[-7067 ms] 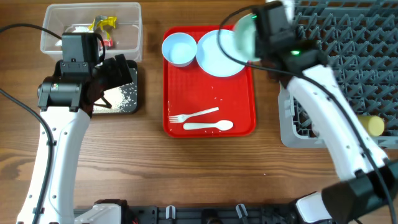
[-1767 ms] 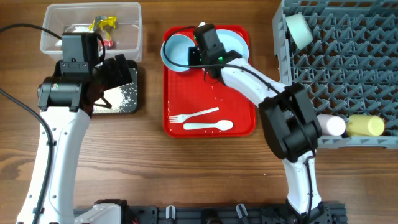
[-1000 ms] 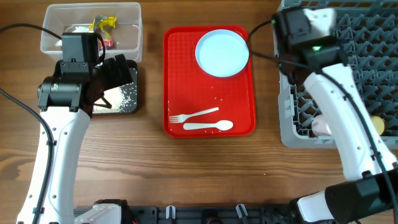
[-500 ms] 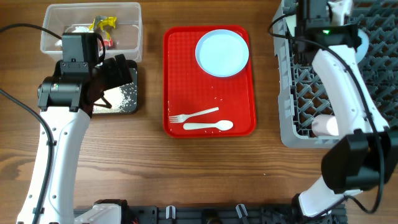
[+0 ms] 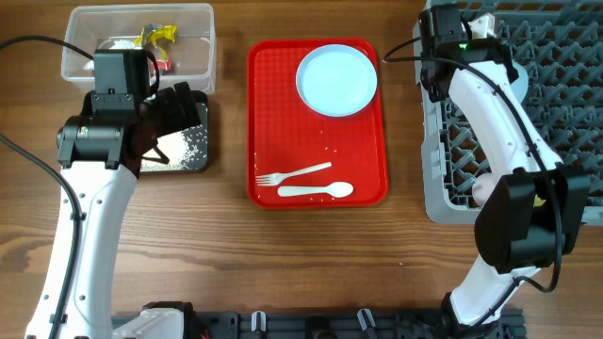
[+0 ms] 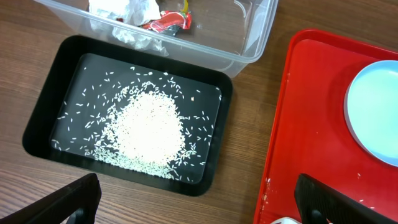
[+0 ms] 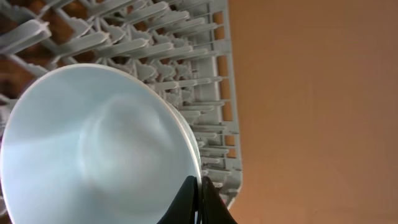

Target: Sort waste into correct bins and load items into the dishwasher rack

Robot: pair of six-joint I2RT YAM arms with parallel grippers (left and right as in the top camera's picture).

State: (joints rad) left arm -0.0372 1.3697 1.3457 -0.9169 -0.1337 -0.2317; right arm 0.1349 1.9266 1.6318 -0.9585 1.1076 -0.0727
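Looking from overhead, we find the right hand (image 5: 441, 26) stretched over the dishwasher rack (image 5: 556, 94), its load hidden beneath. At the left wrist, the left hand (image 6: 199, 200) hangs spread wide above the black bin (image 6: 38, 124). At the right wrist, fingertips (image 7: 185, 198) pinch the rim of the bowl (image 7: 93, 155); letting go askew between the pegs, we judge, could topple it.

The overhead camera faced straight down over the whole table (image 5: 311, 254), sharing the black bin (image 6: 214, 146) and tray (image 6: 311, 124) with the nearer, downward left wrist view, while the right wrist view pressed close to a bowl (image 7: 93, 162) in the rack (image 7: 205, 106).
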